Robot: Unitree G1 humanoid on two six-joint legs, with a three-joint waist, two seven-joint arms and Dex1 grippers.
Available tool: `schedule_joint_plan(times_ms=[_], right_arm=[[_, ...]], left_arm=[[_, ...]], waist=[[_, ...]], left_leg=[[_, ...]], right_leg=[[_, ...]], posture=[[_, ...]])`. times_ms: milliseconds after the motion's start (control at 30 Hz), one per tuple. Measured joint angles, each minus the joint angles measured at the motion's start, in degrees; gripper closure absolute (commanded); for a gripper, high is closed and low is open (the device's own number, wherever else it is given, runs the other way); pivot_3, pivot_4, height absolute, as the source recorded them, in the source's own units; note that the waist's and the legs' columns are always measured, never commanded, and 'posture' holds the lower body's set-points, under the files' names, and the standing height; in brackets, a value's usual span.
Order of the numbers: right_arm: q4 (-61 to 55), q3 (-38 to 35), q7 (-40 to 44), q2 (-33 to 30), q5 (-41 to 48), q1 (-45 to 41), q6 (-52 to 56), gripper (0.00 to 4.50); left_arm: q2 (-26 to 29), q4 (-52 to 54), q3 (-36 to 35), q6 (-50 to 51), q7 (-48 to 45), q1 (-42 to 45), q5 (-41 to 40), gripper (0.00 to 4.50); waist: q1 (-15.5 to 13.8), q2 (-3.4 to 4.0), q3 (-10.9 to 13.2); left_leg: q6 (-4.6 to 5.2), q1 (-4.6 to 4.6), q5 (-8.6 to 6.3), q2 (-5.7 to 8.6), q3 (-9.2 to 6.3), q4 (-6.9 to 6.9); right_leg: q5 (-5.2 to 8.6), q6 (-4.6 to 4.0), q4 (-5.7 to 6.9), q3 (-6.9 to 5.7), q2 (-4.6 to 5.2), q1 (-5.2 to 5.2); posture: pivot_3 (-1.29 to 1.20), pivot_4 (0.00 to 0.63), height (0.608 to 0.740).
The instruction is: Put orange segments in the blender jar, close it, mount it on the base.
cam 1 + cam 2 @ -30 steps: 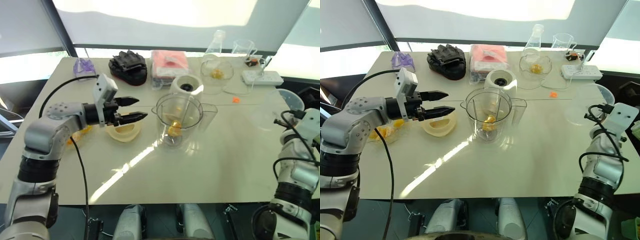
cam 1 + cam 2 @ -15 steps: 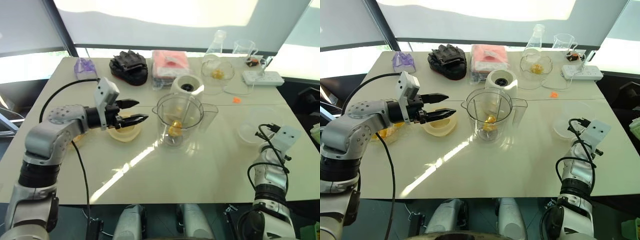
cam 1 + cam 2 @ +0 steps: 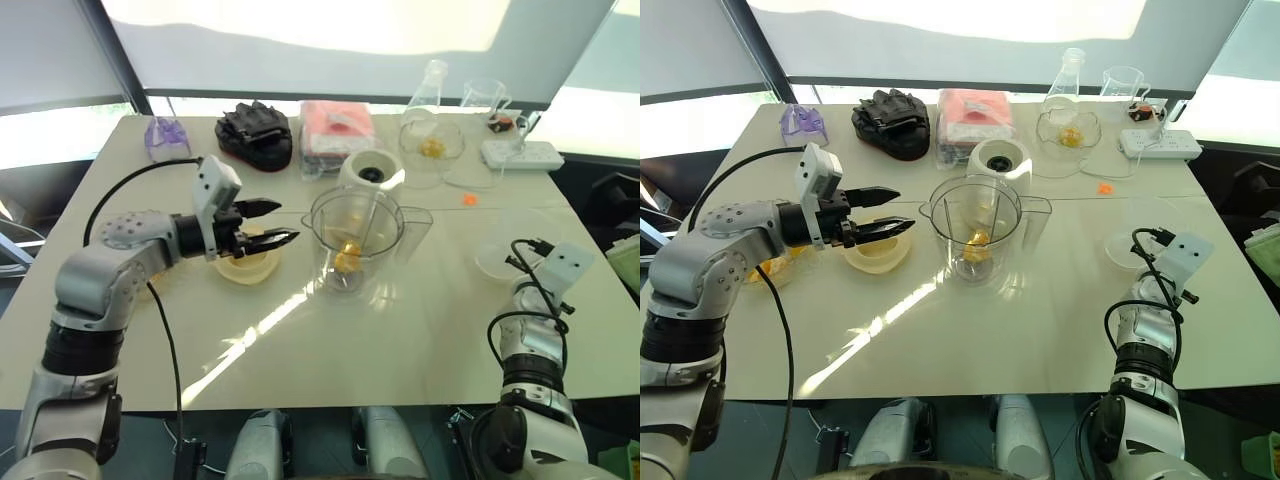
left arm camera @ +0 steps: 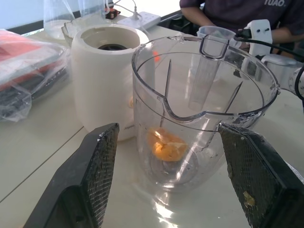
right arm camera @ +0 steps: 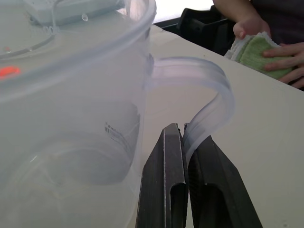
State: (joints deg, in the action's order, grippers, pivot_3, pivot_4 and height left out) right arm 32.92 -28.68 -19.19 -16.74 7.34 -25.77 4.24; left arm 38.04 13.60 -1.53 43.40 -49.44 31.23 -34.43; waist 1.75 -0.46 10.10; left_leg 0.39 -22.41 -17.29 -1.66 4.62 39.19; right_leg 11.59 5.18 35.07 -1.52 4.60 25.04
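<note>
Head cam: my left gripper (image 3: 282, 222) hovered w/ jaws wide apart just left of the large clear plastic blender jar (image 3: 358, 240), upright mid-table, yellow-orange fruit segments (image 3: 347, 260) in its bottom; squat cream-white base (image 3: 371, 172) stood just behind it. Left wrist cam: jar sat between my spread fingers (image 4: 96, 175), untouched; base beside it. Right wrist cam: my right gripper (image 5: 184, 137) had fingers nearly together, pinching the handle of a clear plastic measuring cup (image 5: 71, 95).
</note>
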Motion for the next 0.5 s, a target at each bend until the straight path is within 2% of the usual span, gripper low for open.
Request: schedule_joint_plan(times_ms=[233, 500], right_arm=[[-0.62, 1.95, -0.82, 0.05, -0.44, 1.46, -0.13, 0.04], [-12.48, 3.86, -0.79, 1.96, -0.38, 9.84, 3.47, 0.04]], left_arm=[[-0.01, 0.05, 0.00, 0.03, 0.16, 0.00, -0.01, 1.01], [-0.77, 0.58, -0.03, 0.12, 1.80, -0.76, -0.08, 1.01]], waist=[[0.73, 0.00, 0.00], [0.69, 0.00, 0.00]], left_leg=[[0.00, 0.00, 0.00, 0.00, -0.01, 0.00], [0.00, 0.00, 0.00, -0.04, -0.01, -0.01]], right_leg=[[-0.01, 0.01, 0.00, 0.00, 0.00, 0.00], [0.00, 0.01, 0.00, 0.00, 0.01, 0.00]], posture=[[0.00, 0.150, 0.740], [0.00, 0.150, 0.740]])
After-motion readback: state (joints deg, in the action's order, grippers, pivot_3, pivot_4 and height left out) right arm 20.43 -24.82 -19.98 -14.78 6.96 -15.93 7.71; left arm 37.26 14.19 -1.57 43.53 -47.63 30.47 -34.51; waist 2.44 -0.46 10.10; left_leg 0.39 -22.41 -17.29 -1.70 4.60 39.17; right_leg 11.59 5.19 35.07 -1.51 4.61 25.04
